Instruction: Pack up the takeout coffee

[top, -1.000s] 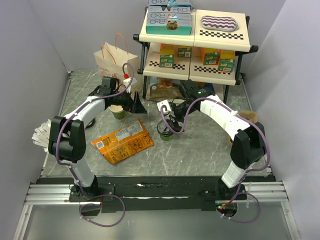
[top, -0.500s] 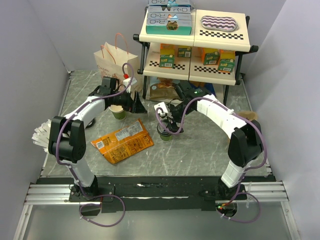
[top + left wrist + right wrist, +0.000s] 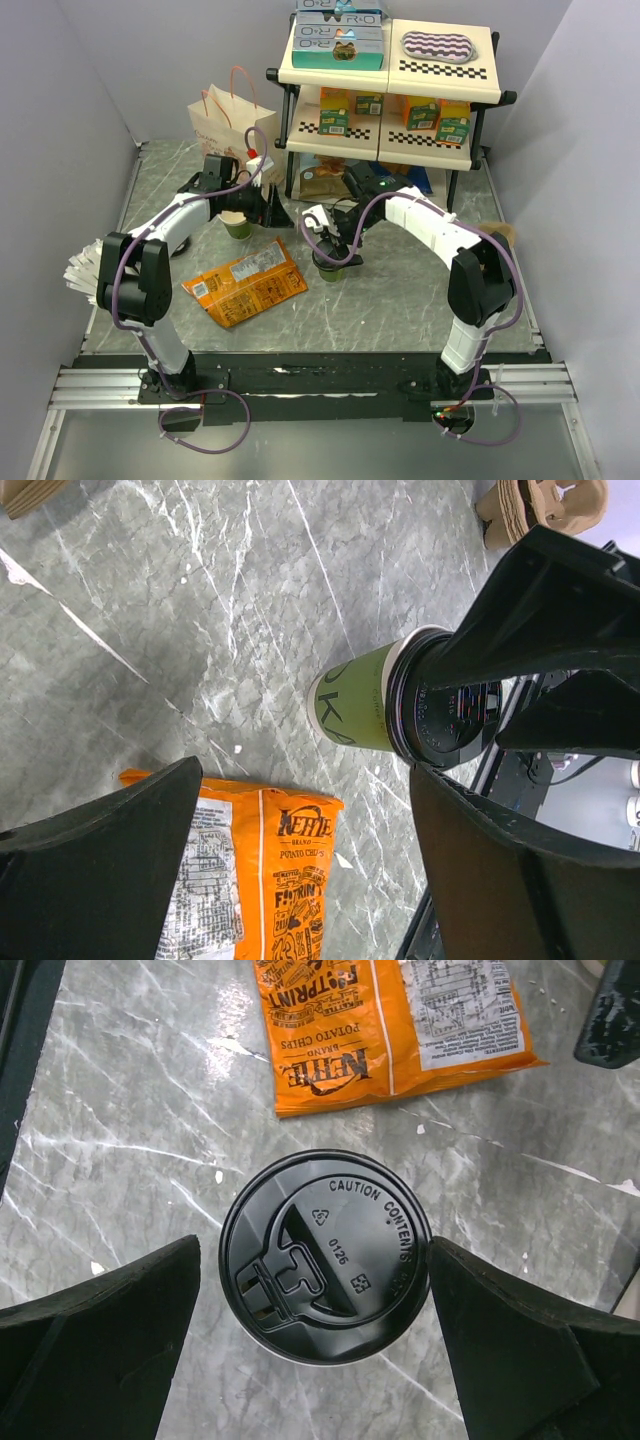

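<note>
Near the tabletop's middle, beside an orange Kettle chips bag (image 3: pixel 245 285): takeout coffee (image 3: pixel 325 1243), upright, flanked by the wide-spread, unclamped fingers (image 3: pixel 100 1340) of the right gripper (image 3: pixel 315 1290). Left gripper (image 3: pixel 272 210) equally spread, empty.

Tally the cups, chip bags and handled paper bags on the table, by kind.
Green cups: 2, the lidded cup and the lidless cup
Orange chip bag: 1
Handled paper bag: 1
Total: 4
</note>
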